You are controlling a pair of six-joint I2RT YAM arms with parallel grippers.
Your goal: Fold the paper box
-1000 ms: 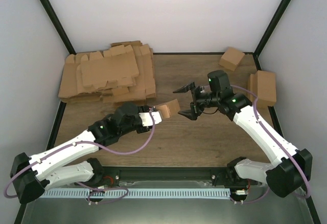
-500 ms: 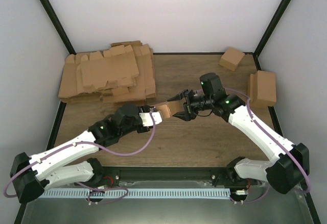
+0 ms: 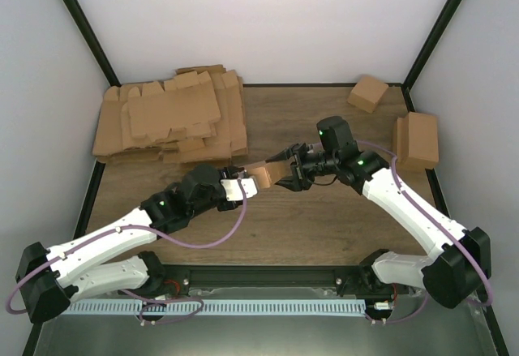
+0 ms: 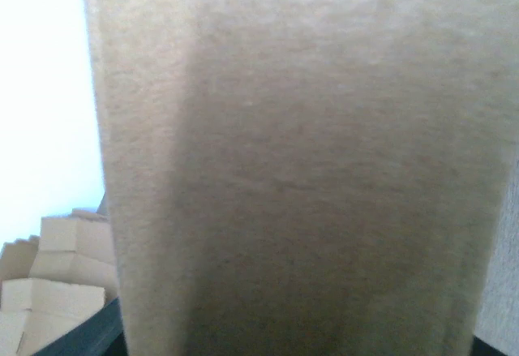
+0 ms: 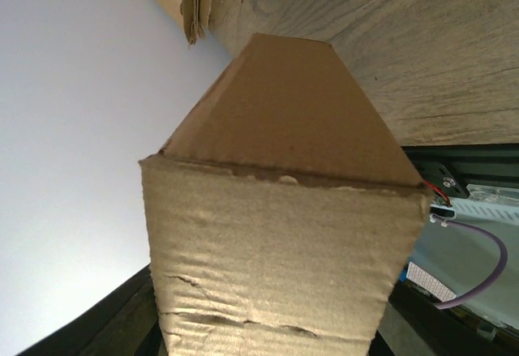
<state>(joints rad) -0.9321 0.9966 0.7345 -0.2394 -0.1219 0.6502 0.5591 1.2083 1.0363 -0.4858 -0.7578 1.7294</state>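
The left gripper clamps one end of the box. The right gripper straddles the other end, and I cannot tell whether it is gripping.

No writing, brand or number can be read in any view. The box is plain brown cardboard. A small white label at the lower right of the right wrist view carries print too small to make out.
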